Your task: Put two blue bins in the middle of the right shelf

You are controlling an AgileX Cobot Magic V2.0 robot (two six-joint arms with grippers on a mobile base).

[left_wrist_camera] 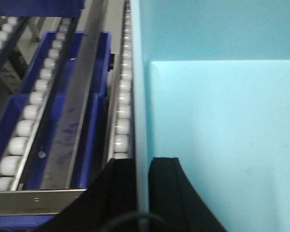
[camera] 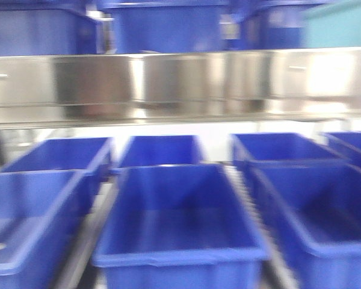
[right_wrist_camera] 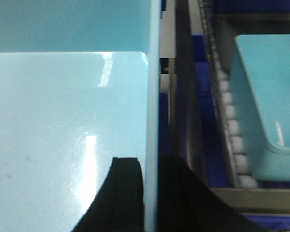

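Pinched at its left wall by the left gripper point(left_wrist_camera: 141, 166) and at its right wall by the right gripper point(right_wrist_camera: 151, 166): a pale blue bin point(left_wrist_camera: 222, 135), just beside the roller track point(left_wrist_camera: 122, 116) and above the dark blue bins point(left_wrist_camera: 99, 121) (resting or lifted, cannot tell). Raise level with both arms in step, easing pressure on neither thin wall; steer clear of the second pale bin point(right_wrist_camera: 266, 96) on the right.

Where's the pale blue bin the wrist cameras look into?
In both wrist views the pale blue bin sits between the arms: left gripper on its left wall beside a roller track, right gripper on its right wall, a second pale bin further right.
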